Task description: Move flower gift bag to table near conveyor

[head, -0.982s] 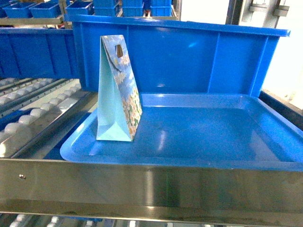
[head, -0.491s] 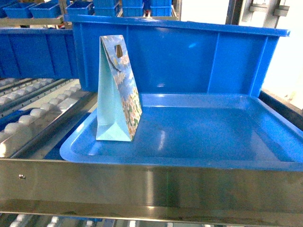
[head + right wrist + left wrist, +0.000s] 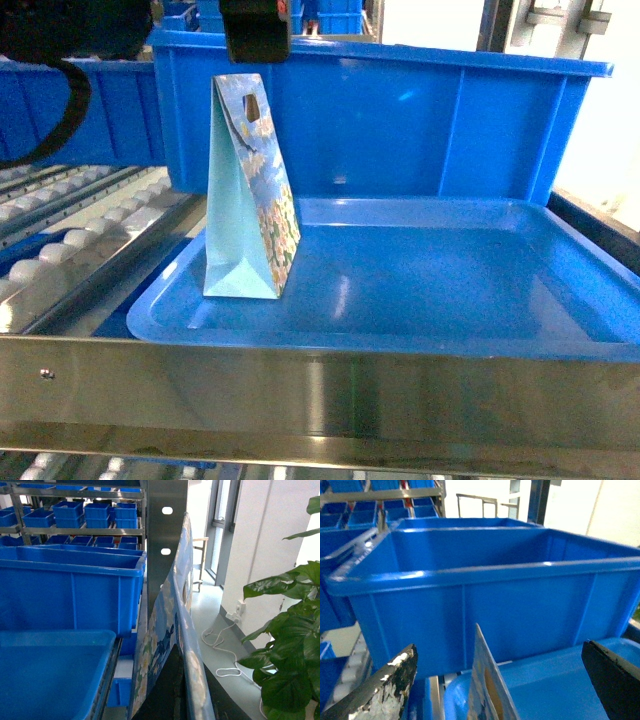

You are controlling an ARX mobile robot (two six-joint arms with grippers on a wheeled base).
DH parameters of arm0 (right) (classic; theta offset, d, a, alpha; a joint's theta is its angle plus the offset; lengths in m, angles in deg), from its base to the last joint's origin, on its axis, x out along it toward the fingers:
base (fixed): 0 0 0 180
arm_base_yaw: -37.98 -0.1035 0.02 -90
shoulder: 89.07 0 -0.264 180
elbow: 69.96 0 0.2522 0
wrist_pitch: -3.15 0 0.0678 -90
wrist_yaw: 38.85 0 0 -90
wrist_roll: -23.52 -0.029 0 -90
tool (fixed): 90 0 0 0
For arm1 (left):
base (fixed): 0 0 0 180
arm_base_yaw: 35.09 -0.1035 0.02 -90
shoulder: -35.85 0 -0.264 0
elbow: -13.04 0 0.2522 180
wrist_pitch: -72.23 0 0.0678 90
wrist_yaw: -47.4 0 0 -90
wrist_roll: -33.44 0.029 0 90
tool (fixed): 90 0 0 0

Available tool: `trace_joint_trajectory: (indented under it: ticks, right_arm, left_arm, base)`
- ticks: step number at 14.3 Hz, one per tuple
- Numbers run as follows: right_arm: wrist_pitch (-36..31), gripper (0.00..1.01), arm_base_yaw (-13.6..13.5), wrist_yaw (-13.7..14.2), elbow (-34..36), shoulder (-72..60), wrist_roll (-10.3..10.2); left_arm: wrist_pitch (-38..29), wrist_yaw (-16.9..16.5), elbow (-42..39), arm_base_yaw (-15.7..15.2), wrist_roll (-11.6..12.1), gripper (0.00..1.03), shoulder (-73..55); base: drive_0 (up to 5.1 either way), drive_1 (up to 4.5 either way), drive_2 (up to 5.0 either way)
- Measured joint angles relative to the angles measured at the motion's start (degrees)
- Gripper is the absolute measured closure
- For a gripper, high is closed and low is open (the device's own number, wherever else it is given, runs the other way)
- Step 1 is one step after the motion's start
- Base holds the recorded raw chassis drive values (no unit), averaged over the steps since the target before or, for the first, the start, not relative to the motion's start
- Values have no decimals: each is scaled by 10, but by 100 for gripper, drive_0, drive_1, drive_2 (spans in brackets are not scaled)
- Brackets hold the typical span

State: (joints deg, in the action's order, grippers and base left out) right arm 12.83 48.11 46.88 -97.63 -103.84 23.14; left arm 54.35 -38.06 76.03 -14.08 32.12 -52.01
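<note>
The left claw (image 3: 256, 30) has come into the head view from above, a dark block now hanging just over the top edge of the flower gift bag (image 3: 250, 190), where a second ago only blue bins showed. With it, the dark bulk of the left arm (image 3: 70, 30) and a black cable (image 3: 55, 120) looping down have appeared up and to the left of the bag, covering the bins there

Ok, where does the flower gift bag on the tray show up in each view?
Head: flower gift bag upright, left on the blue tray.
Left wrist: its top edge bottom centre, between the open jaws.
Right wrist: a floral bag centre; same one, cannot tell.
Landmark: big blue bin behind.
</note>
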Motion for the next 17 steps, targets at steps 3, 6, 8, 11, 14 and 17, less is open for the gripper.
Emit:
trace_joint_trajectory:
  ticks: [3,6,8,11,14,17]
  right_arm:
    - [0,99,0,0,0,0,0]
    - [0,99,0,0,0,0,0]
    - [0,99,0,0,0,0,0]
    - [0,99,0,0,0,0,0]
    - [0,99,0,0,0,0,0]
    - [0,99,0,0,0,0,0]
  left_arm:
    - [40,1,0,10,-8,5,-2]
    - [78,-17,0,10,-17,5,-9]
    - [83,-26,0,15,-16,6,-13]
    - [73,-23,1,18,-17,45,-22]
    - [71,-10,1,16,-20,68,-29]
    - [65,-5,1,-2,-28,83,-29]
  base:
    - [0,0,0]
    - [0,0,0]
    - [0,0,0]
    - [0,0,0]
    - [0,0,0]
    - [0,0,0]
